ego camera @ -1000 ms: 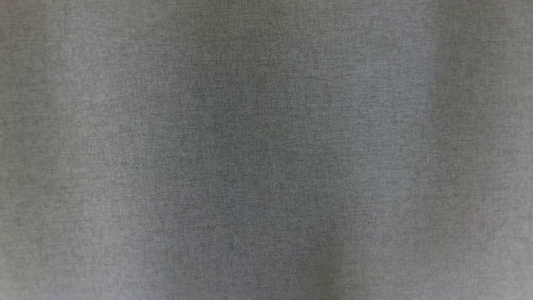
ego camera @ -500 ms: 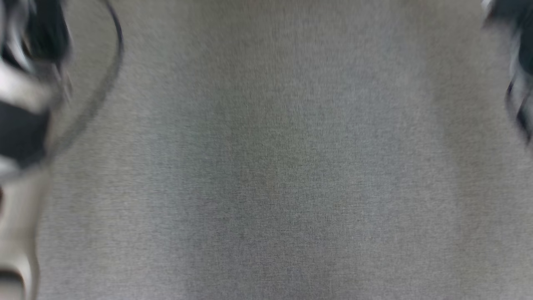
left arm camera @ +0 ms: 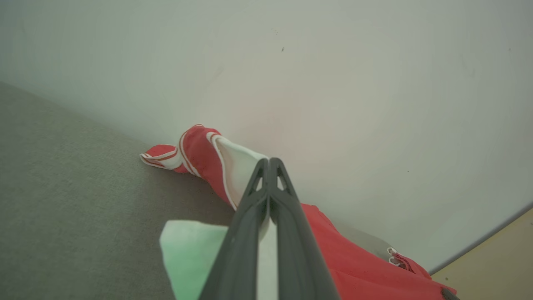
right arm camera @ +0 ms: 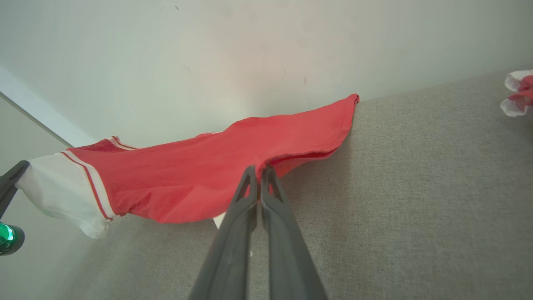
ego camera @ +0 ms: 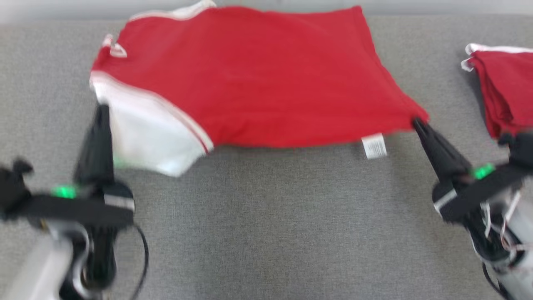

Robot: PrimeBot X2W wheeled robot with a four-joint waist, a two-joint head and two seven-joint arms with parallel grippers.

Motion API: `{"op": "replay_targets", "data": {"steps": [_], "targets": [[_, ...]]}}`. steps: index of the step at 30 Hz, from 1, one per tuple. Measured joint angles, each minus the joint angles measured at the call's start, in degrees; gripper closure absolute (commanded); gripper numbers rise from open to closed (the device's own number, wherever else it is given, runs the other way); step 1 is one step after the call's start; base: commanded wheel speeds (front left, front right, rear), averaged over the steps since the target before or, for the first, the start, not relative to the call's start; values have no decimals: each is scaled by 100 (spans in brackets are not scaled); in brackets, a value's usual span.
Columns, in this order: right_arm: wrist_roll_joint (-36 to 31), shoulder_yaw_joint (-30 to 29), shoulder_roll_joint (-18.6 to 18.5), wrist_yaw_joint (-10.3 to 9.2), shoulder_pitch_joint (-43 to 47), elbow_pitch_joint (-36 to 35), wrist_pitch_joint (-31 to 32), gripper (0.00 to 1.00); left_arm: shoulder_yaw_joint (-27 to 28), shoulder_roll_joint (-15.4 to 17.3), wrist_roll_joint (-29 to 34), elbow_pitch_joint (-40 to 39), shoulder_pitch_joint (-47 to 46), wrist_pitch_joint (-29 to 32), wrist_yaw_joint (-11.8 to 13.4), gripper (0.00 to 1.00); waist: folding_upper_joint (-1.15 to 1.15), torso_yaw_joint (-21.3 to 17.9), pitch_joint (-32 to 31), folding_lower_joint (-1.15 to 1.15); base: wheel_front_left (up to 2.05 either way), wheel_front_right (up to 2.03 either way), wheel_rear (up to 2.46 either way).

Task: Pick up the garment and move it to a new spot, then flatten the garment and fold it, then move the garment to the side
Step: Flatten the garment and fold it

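The garment [ego camera: 258, 75] is a red shirt with white sleeves and white trim, stretched out and lifted over the grey surface near the back wall. My left gripper [ego camera: 101, 109] is shut on its white sleeve at the left; in the left wrist view the fingers [left arm camera: 268, 164] pinch the white cloth [left arm camera: 237, 166]. My right gripper [ego camera: 415, 122] is shut on the red hem corner at the right; the right wrist view shows its tips [right arm camera: 258, 171] clamped on the garment [right arm camera: 200, 175]. A white label [ego camera: 374, 146] hangs from the hem.
A second red garment [ego camera: 501, 89], folded, lies at the far right of the grey fabric surface [ego camera: 266, 225]. A pale wall [right arm camera: 250, 50] runs along the back edge. A cable loops by my left arm [ego camera: 141, 250].
The head camera has swung up: earlier it showed only grey fabric, then blurred arms at the edges; now the garment and both grippers are in view.
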Motion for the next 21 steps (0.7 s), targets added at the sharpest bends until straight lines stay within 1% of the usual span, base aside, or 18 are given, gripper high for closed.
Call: {"op": "replay_targets", "data": {"steps": [4, 5, 8, 12, 15, 18, 21], "targets": [[-129, -112, -81, 0, 622, 43, -153, 100, 122, -77, -167, -415, 915, -87, 134, 100, 0, -14, -157, 1, 0, 0, 0], [-200, -133, -98, 1, 742, 70, -191, 100, 163, -149, -215, -468, 1132, -120, 175, 100, 0, -14, -191, 1, 0, 0, 0], [-177, -278, -59, 1, 1151, 112, -261, 100, 264, -443, -292, -530, 1703, -163, 175, 100, 0, 4, -291, 1, 0, 0, 0], [-236, -428, -8, 1, 1701, 160, -303, 100, 547, -903, -387, -525, 2412, -196, 155, 100, 0, 40, -440, 2, 0, 0, 0], [-235, -624, 62, 1, 2157, 181, -346, 100, 699, -1190, -413, -460, 2872, -204, 54, 100, 0, 79, -569, 2, 0, 0, 0], [-236, -815, 96, 1, 2608, 102, -325, 100, 888, -1372, -385, -378, 3233, -209, -36, 100, 0, 120, -709, 2, 0, 0, 0], [-278, -1003, 104, 1, 2997, 1, -212, 100, 942, -1471, -365, -387, 3516, -209, -35, 100, 0, 160, -827, 1, 0, 0, 0]]}}
